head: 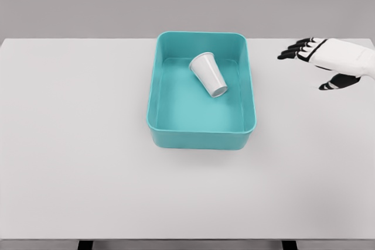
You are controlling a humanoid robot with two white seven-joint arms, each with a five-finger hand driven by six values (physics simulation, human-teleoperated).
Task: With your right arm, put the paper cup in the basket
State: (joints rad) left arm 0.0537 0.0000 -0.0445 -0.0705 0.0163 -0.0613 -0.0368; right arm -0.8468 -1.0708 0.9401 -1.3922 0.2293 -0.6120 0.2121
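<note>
A white paper cup (209, 74) lies tipped on its side inside the teal basket (200, 134), its mouth facing the upper left. The basket stands at the table's middle, toward the back. My right hand (310, 62) hovers over the table to the right of the basket, well apart from it. Its dark fingers (293, 50) are spread and hold nothing. The left arm does not show.
The basket rests on a white table (76, 144) that fills the view. Its front edge runs along the bottom of the picture. A grey wall stands behind the table.
</note>
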